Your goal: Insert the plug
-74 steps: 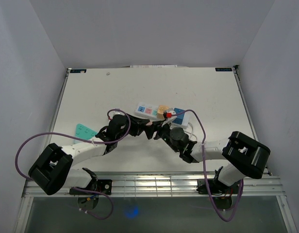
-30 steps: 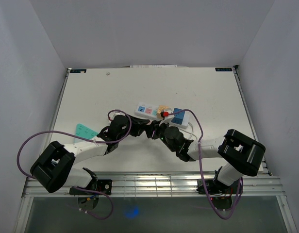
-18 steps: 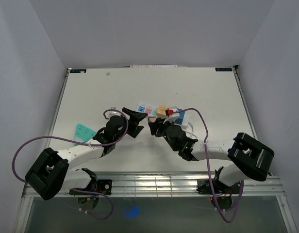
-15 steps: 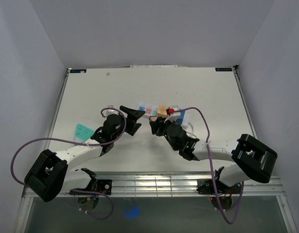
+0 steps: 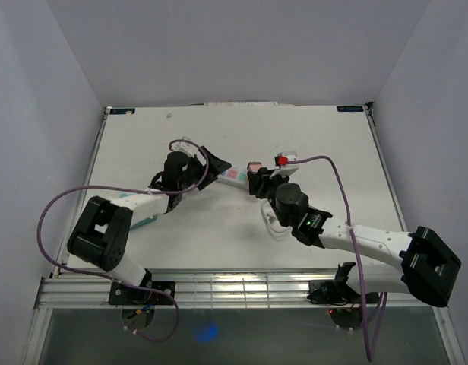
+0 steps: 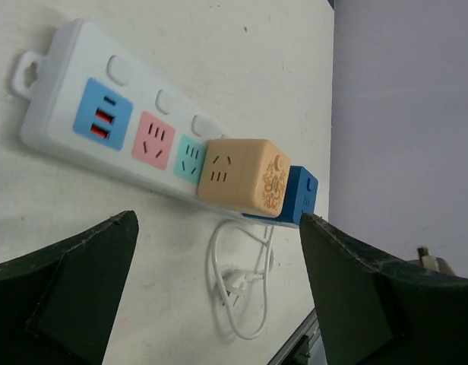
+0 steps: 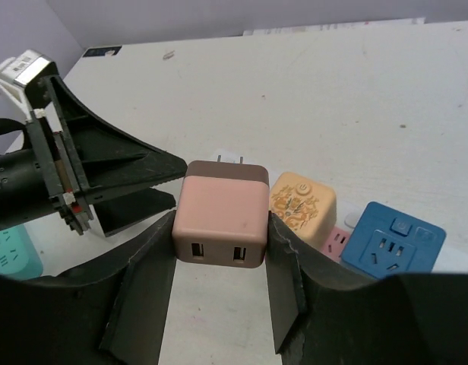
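The left gripper [image 6: 219,228] is now standing fully released: its jaws, clenched a second ago close to the power strip [image 6: 67,91], are spread wide and grasping nothing. The arm is sitting off the end of the strip farthest from the two adapters. The right gripper [image 7: 221,232] is grasping the plug [image 7: 221,207] by its two flanks and holding it in the air above the strip, prongs [image 7: 229,160] pointing away from the wrist, near the orange cube adapter [image 6: 241,176] and the blue adapter [image 6: 298,196]. The plug is not yet entering any socket. The strip is lying unrestrained on the table [image 6: 234,46], so it is likely to shift under insertion force. The pink socket [image 6: 153,141] and the teal socket [image 6: 190,158] are showing free, and the right arm is probably lining up on one of them.
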